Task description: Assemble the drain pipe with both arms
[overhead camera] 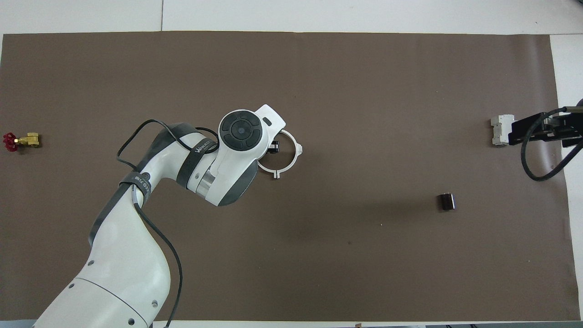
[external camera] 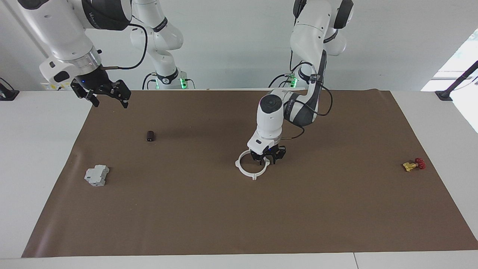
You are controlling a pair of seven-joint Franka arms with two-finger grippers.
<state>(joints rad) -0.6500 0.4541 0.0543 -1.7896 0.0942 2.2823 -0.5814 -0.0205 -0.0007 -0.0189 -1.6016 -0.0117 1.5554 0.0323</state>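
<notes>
The white drain pipe ring (external camera: 252,164) lies flat near the middle of the brown paper sheet (external camera: 239,224) that covers the surface (external camera: 37,149). Its two half-ring arcs meet as one closed circle with small tabs around the outside.

The left hand (external camera: 267,159) is down at the ring, on the part of its rim toward the left arm's end of the surface. Its black fingers (external camera: 261,160) reach down to the rim, but they stand spread and do not pinch it; in the overhead view the wrist housing covers most of the hand, and only a small black part (overhead camera: 273,146) shows inside the circle.

The right hand (external camera: 109,98) hangs raised over the edge of the paper at the right arm's end of the surface, with its fingers spread apart and nothing between them.

A grey boxy block (external camera: 96,175) rests on the paper toward the right arm's end. A small dark cylinder (external camera: 150,136) lies nearer to the robots than the block, between it and the ring. A yellow-and-red valve (external camera: 413,164) sits well apart toward the left arm's end of the paper.
</notes>
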